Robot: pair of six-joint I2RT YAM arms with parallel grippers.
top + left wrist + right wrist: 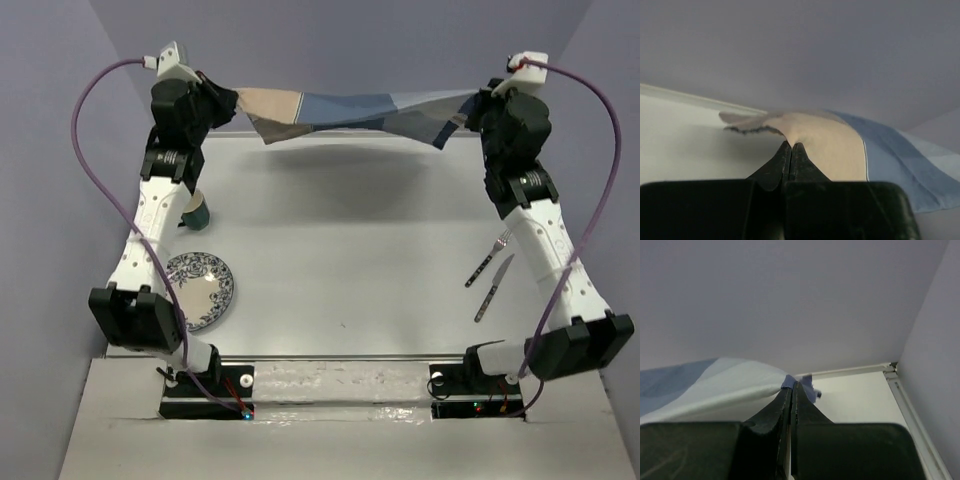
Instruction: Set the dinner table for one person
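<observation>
A blue-and-tan plaid placemat (350,112) hangs stretched in the air over the far part of the white dinner table (360,250). My left gripper (232,103) is shut on its tan left corner (805,135); my right gripper (470,108) is shut on its pale blue right corner (800,382). In the left wrist view my left gripper (791,146) pinches the cloth between closed tips. The right gripper (792,386) does the same in its own view. The placemat sags and twists slightly in the middle.
A blue-patterned plate (200,288) lies at the near left. A dark green cup (196,212) stands behind it beside the left arm. A fork (488,258) and a knife (494,288) lie at the right, next to the right arm.
</observation>
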